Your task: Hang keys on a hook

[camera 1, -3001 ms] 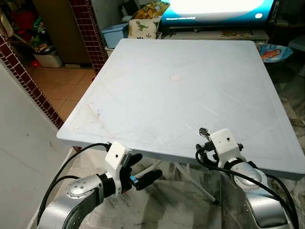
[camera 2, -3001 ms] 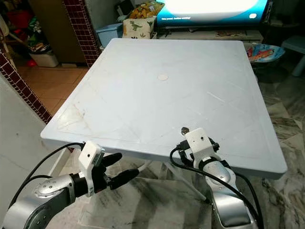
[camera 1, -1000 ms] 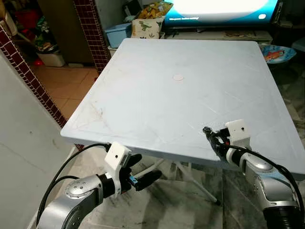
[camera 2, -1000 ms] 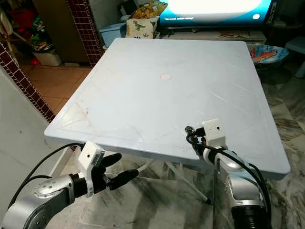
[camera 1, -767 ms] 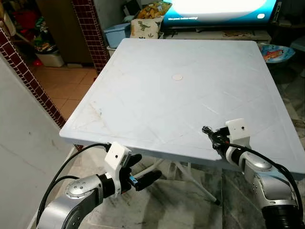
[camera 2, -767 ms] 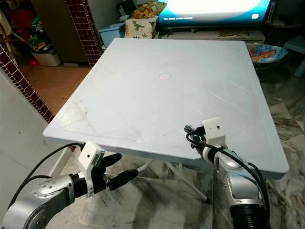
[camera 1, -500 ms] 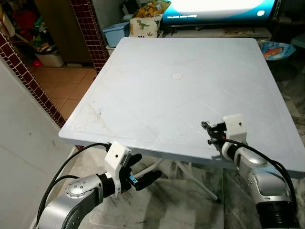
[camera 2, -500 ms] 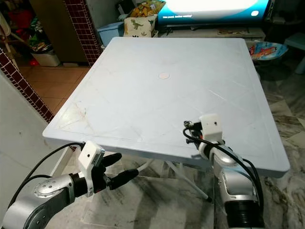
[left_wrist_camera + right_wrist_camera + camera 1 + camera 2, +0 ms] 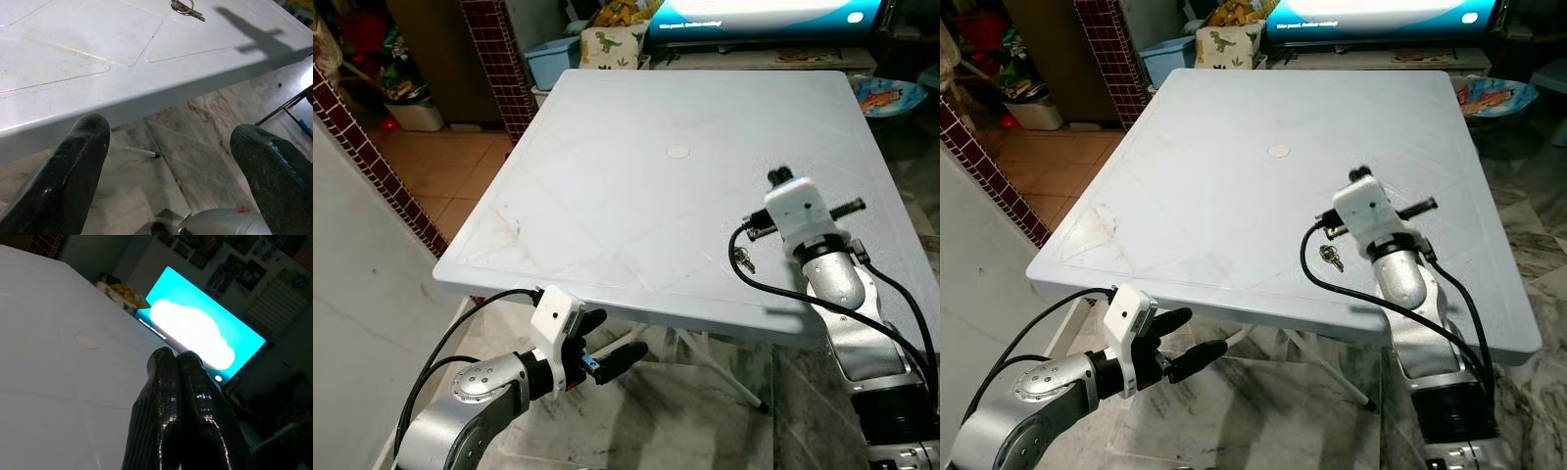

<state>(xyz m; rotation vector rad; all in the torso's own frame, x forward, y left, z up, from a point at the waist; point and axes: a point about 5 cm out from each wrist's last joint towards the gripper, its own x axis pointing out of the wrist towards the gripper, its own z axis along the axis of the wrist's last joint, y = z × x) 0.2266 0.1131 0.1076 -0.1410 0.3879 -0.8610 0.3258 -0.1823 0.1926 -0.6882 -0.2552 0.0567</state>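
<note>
Left eye view: our right hand [image 9: 779, 177] has come up off the desk [image 9: 607, 176] and now hangs in the air above its near right part, tilted up toward the bright screen [image 9: 195, 328] at the far end of the room. A second ago it was low at the near edge, right at the keys [image 9: 741, 258]. The keys did not come up with it. They lie flat on the desk just below the raised arm, beside the loop of black cable [image 9: 744, 284], and the left wrist view shows them resting on the surface next to the arm's shadow.

From the right wrist view, the two black fingers [image 9: 168, 396] are pressed tight together with nothing between them. We judge that the pick-up failed, or that the keys slipped free as the arm rose. Nothing of the task is done yet. The right hand will likely have to open, go back down over the keys and try again before any carrying to a hook.

Our left hand [image 9: 612, 338] hangs idle below the near desk edge, fingers spread wide and holding nothing.
</note>
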